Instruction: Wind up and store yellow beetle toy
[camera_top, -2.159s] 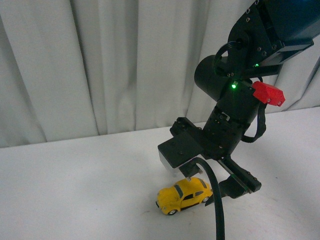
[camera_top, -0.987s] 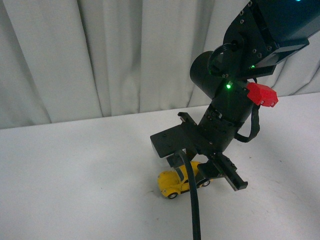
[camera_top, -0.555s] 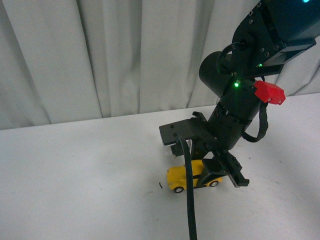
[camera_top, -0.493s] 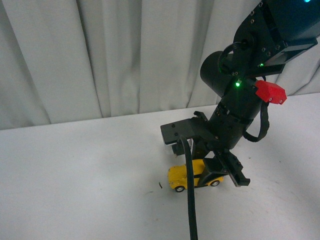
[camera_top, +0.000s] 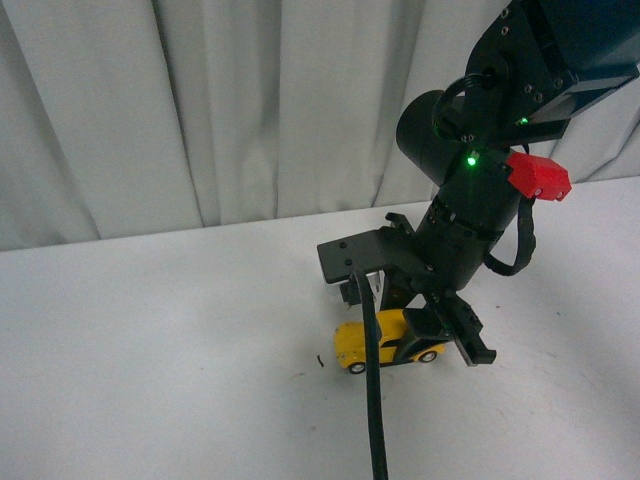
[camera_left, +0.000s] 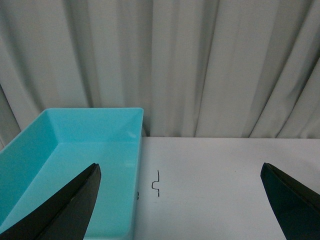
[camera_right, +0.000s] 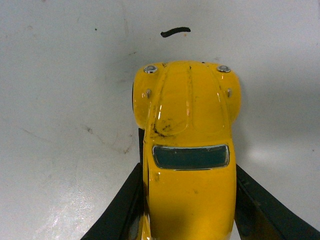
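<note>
The yellow beetle toy (camera_top: 352, 343) stands on the white table (camera_top: 150, 350) under my right arm, its wheels on the surface. My right gripper (camera_top: 402, 343) is shut on it, one black finger (camera_right: 124, 205) pressed on each side of the body. In the right wrist view the yellow beetle toy (camera_right: 187, 130) fills the middle: rounded hood, two silver headlights, dark windscreen, scuffed paint. My left gripper (camera_left: 180, 172) is open with nothing between its fingers, hovering over the table beside a turquoise bin (camera_left: 139, 160).
The turquoise bin is open-topped and looks empty, standing against a pale curtain (camera_top: 200, 110). A red block (camera_top: 538, 177) is fixed on my right arm. A black cable (camera_top: 373, 410) hangs in front of the toy. A small black mark (camera_right: 175, 31) lies ahead of the toy.
My right gripper came down around the toy, shut on it and moved it back a little. In the last half second it shifted only slightly.
</note>
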